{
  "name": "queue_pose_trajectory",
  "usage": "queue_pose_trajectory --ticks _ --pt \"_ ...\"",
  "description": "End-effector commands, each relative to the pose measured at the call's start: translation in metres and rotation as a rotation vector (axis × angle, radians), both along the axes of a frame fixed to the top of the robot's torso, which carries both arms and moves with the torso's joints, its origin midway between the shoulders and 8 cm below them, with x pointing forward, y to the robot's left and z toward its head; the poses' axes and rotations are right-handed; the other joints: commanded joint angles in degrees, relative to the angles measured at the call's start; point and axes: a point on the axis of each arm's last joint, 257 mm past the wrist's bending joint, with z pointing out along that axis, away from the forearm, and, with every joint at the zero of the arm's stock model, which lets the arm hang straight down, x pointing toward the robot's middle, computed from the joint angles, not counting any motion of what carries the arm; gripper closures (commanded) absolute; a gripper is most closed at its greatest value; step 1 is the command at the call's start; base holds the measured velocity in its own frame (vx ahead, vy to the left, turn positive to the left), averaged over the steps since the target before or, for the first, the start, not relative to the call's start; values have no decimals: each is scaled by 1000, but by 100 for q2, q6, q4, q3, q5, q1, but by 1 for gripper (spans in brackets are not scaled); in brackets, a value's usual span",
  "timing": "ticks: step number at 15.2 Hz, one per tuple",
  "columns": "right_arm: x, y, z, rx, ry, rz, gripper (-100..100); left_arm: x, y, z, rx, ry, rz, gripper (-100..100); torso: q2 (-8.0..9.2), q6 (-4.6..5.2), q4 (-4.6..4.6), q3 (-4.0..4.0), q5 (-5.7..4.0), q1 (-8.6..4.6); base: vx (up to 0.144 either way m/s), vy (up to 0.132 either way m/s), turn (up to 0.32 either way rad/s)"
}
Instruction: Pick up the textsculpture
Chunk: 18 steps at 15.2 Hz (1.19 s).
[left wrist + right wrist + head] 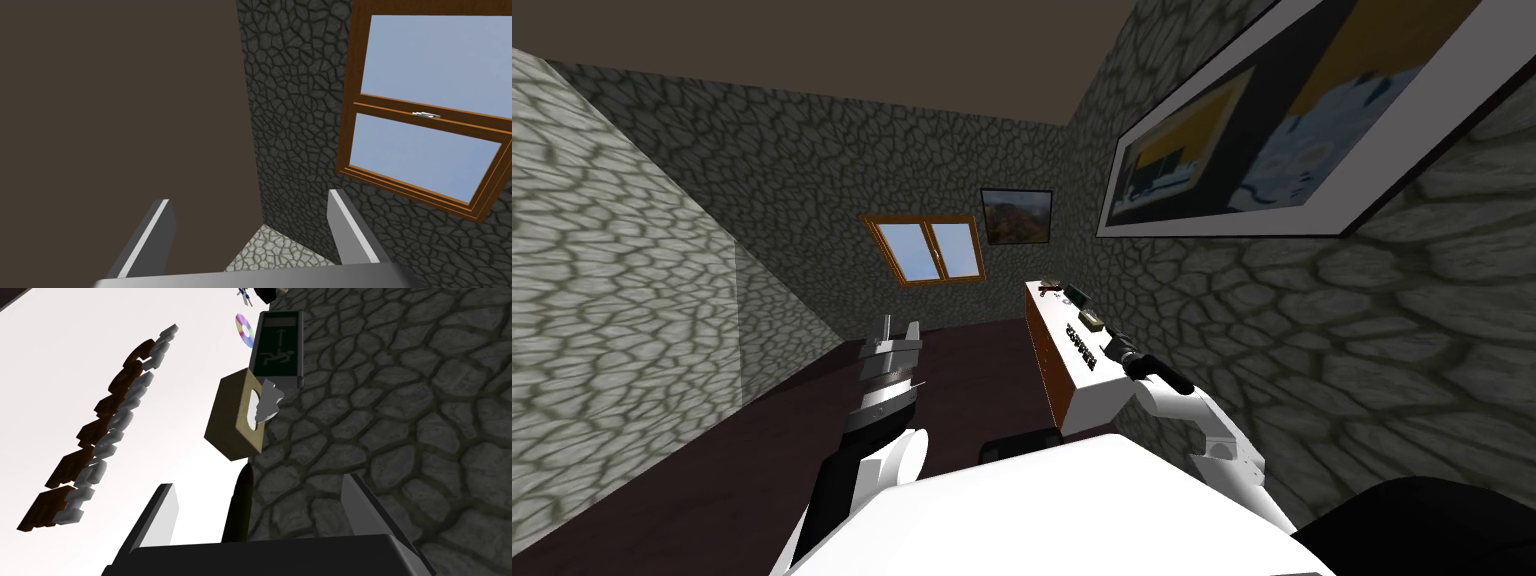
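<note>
1. The textsculpture [95, 438], a row of brown and grey letters, lies on the white worktop [175, 413] by the stone wall, off to one side of the right hand [257, 485].
2. The right hand's 2 fingers stand apart, gripping nothing. A dark rounded object [240, 503] lies between them, with a tissue box [235, 415] just beyond.
3. The left hand [900, 325] is raised well apart from the worktop, its fingers apart and empty.

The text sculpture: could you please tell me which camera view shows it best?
The right wrist view: the text sculpture lies large on the white top, brown and grey letters distinct, near the open right gripper. The head view shows it as a tiny dark row. The left gripper, open, points elsewhere.
</note>
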Motion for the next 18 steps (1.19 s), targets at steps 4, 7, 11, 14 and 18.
queue_pose_trajectory --ticks 4,7,11,14,18 --pt "-13 -15 -24 86 88 -54 -100 0 0 0 0 0 0 0 17 -1 2 8 -1 -8 69 54 -28" --pt "-23 -22 -40 138 141 -87 -100 0 0 0 0 0 0 0 18 0 3 9 -3 -13 75 50 -27" --pt "-35 -29 -57 192 208 -123 -100 0 0 0 0 0 0 0 15 0 2 7 -2 -13 83 47 -21" --pt "-41 -28 -65 202 243 -128 -100 0 0 0 0 0 0 0 12 0 2 6 -4 -18 71 27 -21" --pt "-60 -38 -85 296 318 -194 -100 0 0 0 0 0 0 0 8 0 1 3 -4 -17 99 33 -31"
